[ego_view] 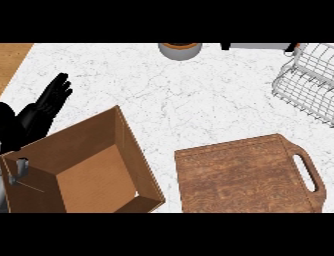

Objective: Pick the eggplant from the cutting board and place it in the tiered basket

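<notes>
No eggplant shows anywhere: the cutting board (247, 175) lies bare at lower right, its handle toward the right edge, so the eggplant's long axis and heading cannot be told. The tiered basket (314, 85) sits at upper right. The left hand (33, 117) rests at the left, fingers straight; the right hand is out of view.

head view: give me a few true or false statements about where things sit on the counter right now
1. The cutting board has no eggplant on it. True.
2. The wire basket stands at the lower left. False: it is at the upper right.
3. The left hand is open, fingers straight. True.
4. The wooden box lies right of the cutting board. False: it lies to its left.
5. The cutting board's handle slot faces right. True.
</notes>
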Tool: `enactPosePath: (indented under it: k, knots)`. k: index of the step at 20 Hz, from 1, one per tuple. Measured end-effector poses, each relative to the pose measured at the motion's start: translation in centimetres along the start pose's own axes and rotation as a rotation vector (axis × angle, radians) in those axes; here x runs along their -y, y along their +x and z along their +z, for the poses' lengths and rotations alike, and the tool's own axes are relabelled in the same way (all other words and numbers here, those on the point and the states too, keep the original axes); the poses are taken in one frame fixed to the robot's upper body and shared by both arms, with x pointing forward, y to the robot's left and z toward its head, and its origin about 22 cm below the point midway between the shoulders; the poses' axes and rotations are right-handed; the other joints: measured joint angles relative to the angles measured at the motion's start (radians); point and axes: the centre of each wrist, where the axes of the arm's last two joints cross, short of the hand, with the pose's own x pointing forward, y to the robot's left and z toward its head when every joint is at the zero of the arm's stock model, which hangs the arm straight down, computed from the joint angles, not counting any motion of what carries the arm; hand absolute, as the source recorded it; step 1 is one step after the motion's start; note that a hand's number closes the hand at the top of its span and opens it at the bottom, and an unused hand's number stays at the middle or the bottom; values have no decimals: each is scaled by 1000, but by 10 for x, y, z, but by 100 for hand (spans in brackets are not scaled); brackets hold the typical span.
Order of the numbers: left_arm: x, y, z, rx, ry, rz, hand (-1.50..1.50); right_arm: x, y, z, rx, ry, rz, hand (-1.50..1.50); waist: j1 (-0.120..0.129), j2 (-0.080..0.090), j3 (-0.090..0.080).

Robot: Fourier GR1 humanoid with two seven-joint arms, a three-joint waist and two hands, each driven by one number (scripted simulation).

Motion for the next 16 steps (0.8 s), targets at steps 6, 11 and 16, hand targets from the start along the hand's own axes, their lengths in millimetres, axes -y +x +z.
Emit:
enactPosePath:
  k: [6,11,16]
  knots:
    - [2,0,-2,4,2,-4,0,-40,8,-13,3,38,-12,150,4,1,4]
    - [2,0,-2,3,3,-3,0,-62,23,-22,6,85,-76,150,4,1,5]
    - [0,-2,1,-2,7,4,0,-76,23,-29,-47,152,-177,150,-3,-1,5]
